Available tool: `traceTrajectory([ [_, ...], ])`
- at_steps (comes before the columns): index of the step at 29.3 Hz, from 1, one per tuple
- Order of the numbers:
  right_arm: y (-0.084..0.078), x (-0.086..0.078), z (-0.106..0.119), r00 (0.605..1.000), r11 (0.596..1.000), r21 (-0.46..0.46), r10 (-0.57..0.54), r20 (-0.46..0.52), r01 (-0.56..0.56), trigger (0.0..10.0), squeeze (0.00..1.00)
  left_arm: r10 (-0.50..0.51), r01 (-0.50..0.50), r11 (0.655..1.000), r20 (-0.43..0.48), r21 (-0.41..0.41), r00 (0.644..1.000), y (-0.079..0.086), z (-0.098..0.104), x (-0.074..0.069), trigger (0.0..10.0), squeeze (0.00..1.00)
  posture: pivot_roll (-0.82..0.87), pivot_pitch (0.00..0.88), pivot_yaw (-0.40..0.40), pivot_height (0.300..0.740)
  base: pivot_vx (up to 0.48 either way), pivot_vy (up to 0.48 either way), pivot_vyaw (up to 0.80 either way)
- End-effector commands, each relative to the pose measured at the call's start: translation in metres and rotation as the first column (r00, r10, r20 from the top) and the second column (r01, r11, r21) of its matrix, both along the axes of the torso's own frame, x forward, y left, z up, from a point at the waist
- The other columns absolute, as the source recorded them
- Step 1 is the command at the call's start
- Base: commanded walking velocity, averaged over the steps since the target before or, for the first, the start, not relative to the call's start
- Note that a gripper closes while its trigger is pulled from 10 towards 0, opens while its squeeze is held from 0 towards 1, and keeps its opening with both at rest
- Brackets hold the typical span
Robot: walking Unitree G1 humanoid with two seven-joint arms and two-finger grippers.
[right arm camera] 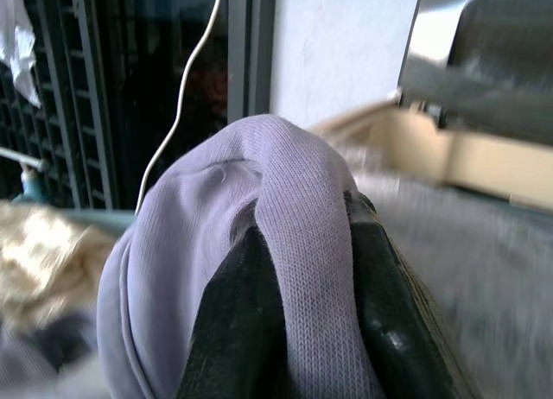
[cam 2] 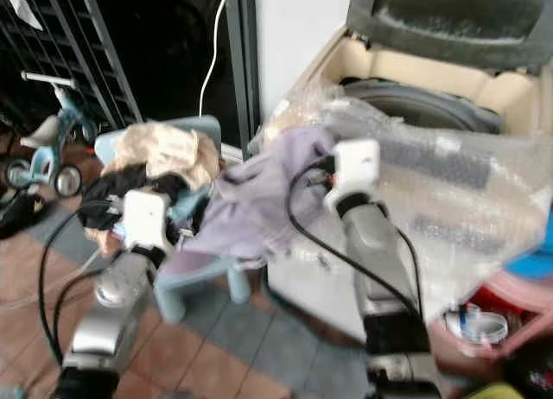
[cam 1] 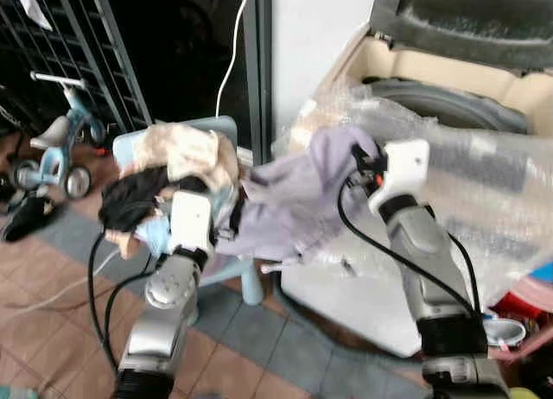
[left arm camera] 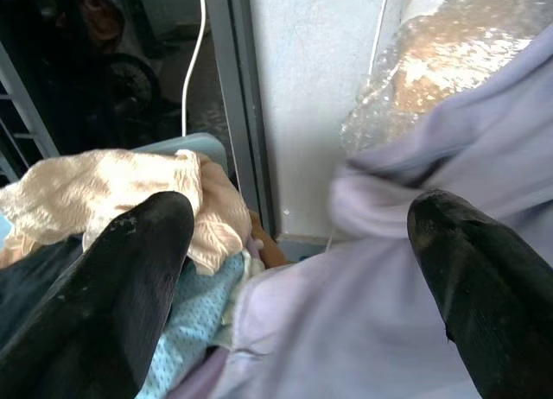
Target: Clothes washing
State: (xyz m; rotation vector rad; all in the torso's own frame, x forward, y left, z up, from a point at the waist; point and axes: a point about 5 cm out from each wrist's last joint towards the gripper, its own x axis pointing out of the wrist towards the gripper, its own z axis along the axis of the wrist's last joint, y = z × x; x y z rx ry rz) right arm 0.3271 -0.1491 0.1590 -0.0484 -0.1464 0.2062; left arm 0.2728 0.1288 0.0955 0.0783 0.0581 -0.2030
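A lavender garment (cam 1: 289, 200) hangs between the clothes pile and the washing machine (cam 1: 449, 114). My right gripper (right arm camera: 302, 269) is shut on a fold of it, lifted near the machine's front left corner. In the right wrist view the cloth is pinched between the two black fingers (right arm camera: 238, 313). My left gripper (left arm camera: 302, 269) stands open over the pile, the lavender cloth lying under and beyond its fingers (left arm camera: 130, 278). The pile holds a cream garment (cam 1: 186, 148), a black one (cam 1: 130, 200) and a pale blue one (left arm camera: 186, 326), all on a light blue plastic chair (cam 1: 251, 282).
The top-loading washer has its lid (cam 1: 467, 19) raised and bubble wrap (cam 1: 484, 183) over its top. A child's tricycle (cam 1: 56, 148) stands at the left by a dark metal grille (cam 1: 78, 45). Red and pink containers (cam 1: 518, 317) sit at the right. A white cable (cam 1: 229, 62) hangs down the doorframe.
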Motion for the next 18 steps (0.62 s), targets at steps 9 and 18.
traceTrajectory([
  [9,0.007,0.027,0.078,0.957,0.988,-0.141,0.096,0.273,-0.059,10.0,0.00,0.048,-0.047,0.999,0.008,-0.003,0.999,0.008,0.002,0.003,10.0,0.00,0.00,0.000,-0.002,0.740,0.135,0.000,-0.80],
  [18,-0.008,0.058,0.152,0.904,0.984,-0.177,0.079,0.421,-0.003,10.0,0.00,0.042,-0.042,0.999,0.010,-0.006,0.999,0.004,0.002,0.005,10.0,0.00,-0.01,0.000,-0.007,0.740,0.000,0.000,-0.75],
])
